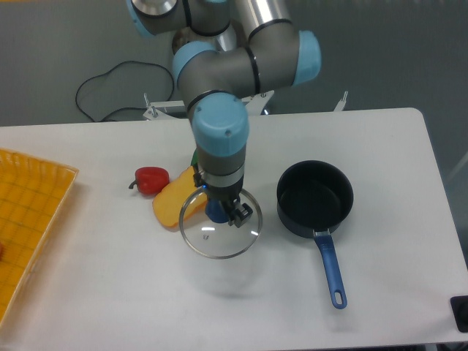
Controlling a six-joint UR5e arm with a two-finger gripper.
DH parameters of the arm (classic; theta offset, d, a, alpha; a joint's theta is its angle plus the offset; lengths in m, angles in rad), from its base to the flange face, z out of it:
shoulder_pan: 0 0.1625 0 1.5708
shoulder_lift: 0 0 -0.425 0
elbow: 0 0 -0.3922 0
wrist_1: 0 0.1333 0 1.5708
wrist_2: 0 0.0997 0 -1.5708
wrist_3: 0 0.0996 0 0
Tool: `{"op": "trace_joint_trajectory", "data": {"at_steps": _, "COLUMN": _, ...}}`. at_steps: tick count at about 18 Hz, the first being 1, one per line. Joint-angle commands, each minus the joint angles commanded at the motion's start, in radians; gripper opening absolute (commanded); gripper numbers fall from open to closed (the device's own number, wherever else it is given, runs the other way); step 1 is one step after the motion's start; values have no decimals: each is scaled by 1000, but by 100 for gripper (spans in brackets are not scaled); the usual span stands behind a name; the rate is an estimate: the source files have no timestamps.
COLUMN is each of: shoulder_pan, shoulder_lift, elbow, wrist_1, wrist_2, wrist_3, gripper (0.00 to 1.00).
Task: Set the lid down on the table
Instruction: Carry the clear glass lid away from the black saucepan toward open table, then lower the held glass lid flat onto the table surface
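We've got the gripper [221, 210] clamped on the blue knob of the lid [219, 227], glass disc tilted and its shadow on the table [110, 292] below it, so it looks lifted, though we can't tell for sure if an edge touches. Lid sits just left of the saucepan [315, 199], overlapping the yellow object [172, 205] in view. Red pepper [151, 180] further left, yellow tray [29, 219] at the left edge.
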Motion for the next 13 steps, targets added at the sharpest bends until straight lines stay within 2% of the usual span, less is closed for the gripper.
{"op": "trace_joint_trajectory", "data": {"at_steps": 7, "shoulder_pan": -38, "shoulder_lift": -55, "elbow": -5, "wrist_1": 43, "wrist_2": -2, "wrist_3": -167, "gripper": 44}}
{"op": "trace_joint_trajectory", "data": {"at_steps": 10, "shoulder_pan": -57, "shoulder_lift": -83, "elbow": -5, "wrist_1": 106, "wrist_2": -2, "wrist_3": -239, "gripper": 44}}
{"op": "trace_joint_trajectory", "data": {"at_steps": 13, "shoulder_pan": -68, "shoulder_lift": -100, "elbow": -2, "wrist_1": 123, "wrist_2": -2, "wrist_3": -286, "gripper": 43}}
